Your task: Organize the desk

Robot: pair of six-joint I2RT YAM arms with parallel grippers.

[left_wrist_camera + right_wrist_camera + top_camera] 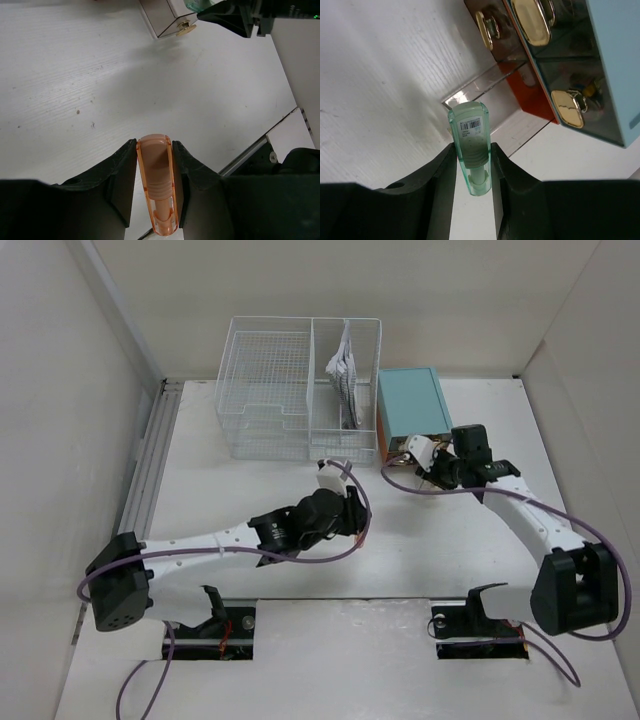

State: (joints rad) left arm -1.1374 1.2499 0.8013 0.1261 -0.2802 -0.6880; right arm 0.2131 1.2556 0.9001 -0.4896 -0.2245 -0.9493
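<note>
The white desk (250, 550) carries everything. My left gripper (331, 476) hangs above the desk's middle, shut on an orange see-through stick-shaped case (156, 170); its fingertips (127, 155) press the case's sides. My right gripper (421, 453) is shut on a green see-through case with a barcode label (471, 132). It holds the case just above a pulled-out clear drawer (490, 85) of the teal drawer box (412, 400). The green case's tip points at the drawer's front corner.
A white wire-mesh basket (300, 390) stands at the back, with a patterned item (345, 370) in its right compartment. The teal box has gold handles (530, 20). A grooved metal rail (150, 460) runs along the left edge. White walls enclose the sides.
</note>
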